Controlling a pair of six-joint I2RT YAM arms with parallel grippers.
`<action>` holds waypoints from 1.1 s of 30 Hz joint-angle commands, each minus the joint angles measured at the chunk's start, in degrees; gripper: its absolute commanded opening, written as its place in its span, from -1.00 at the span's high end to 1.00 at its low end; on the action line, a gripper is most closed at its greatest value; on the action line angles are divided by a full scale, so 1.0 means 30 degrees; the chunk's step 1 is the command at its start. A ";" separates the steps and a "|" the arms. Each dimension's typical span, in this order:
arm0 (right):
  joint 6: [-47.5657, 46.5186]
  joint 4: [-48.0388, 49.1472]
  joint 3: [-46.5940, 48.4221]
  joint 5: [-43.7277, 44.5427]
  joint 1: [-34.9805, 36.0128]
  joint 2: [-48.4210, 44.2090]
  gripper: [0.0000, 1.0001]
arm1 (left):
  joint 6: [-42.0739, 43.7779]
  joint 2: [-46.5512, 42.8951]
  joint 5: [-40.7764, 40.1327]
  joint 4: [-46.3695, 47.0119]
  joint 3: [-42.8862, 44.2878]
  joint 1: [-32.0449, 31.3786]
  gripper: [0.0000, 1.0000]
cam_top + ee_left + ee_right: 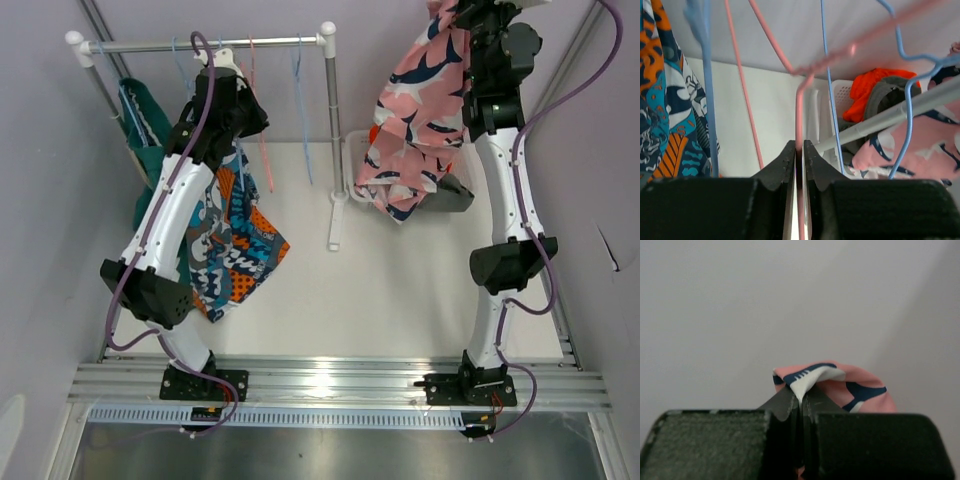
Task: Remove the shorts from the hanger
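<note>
At the far left of the table, the left gripper (799, 150) is up at the rail (200, 44). Its jaws are narrow, with the wire of a pink hanger (799, 100) between them. I cannot tell whether they clamp it or merely bracket it. The right gripper (801, 395) is raised at far right, pinched tight on a fold of the pink shorts (420, 120), which dangle above the basket (841, 92). Orange shorts (875, 90) and grey shorts (890, 92) lie in that basket. Printed blue-and-orange shorts (235, 250) and teal shorts (145, 120) hang at the rack.

Risks:
- The pink hanger could swing and hook a neighbouring blue hanger (707, 100) if the left jaws pull away at an angle.
- From overhead the pink pair hides most of the basket, so centring is unclear. An off-centre release would leave them over the rim.

Views:
- Only the left wrist camera shows the wire between the jaws.
- Only the overhead camera shows the teal pair and how far the pink pair hangs.
- The right wrist camera shows just the pinch.
</note>
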 commanded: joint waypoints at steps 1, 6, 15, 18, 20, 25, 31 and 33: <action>0.1811 0.2995 -0.1894 -0.1002 -0.0965 -0.0287 1.00 | 0.0105 -0.0979 0.0445 -0.0092 -0.0573 0.0133 0.67; 0.1374 0.1981 -0.3905 -0.0624 -0.1141 0.1759 1.00 | 0.0106 -0.0246 0.0795 -0.0383 0.0536 0.0251 0.78; 0.2369 0.1444 -1.3174 -0.0125 -0.0674 -0.0897 -0.93 | 0.0106 0.0252 0.0855 -0.0970 0.1477 0.0251 0.47; 0.2545 0.1359 -1.5670 0.0431 -0.0439 -0.2889 -0.99 | 0.0077 0.0048 0.0972 -0.1380 0.1858 0.0251 -0.27; 0.2691 0.1155 -1.6936 0.0781 -0.0380 -0.4002 -0.99 | 0.0106 -0.0186 0.1147 -0.1731 0.2209 0.0222 -0.44; 0.3014 0.0130 -2.1768 0.1808 -0.0380 -0.8834 -0.99 | 0.0106 -0.1093 0.1848 -0.4070 0.4581 0.0251 -0.71; 0.2926 -0.1597 -2.6892 0.2512 -0.0175 -1.5044 -0.99 | 0.0983 -0.4021 0.1298 -0.4720 0.5082 0.0280 -0.99; 0.3248 -0.2271 -2.8069 0.2426 -0.0175 -1.6714 -0.99 | 0.1626 -0.4782 -0.0546 -0.5100 0.5082 0.0396 -0.98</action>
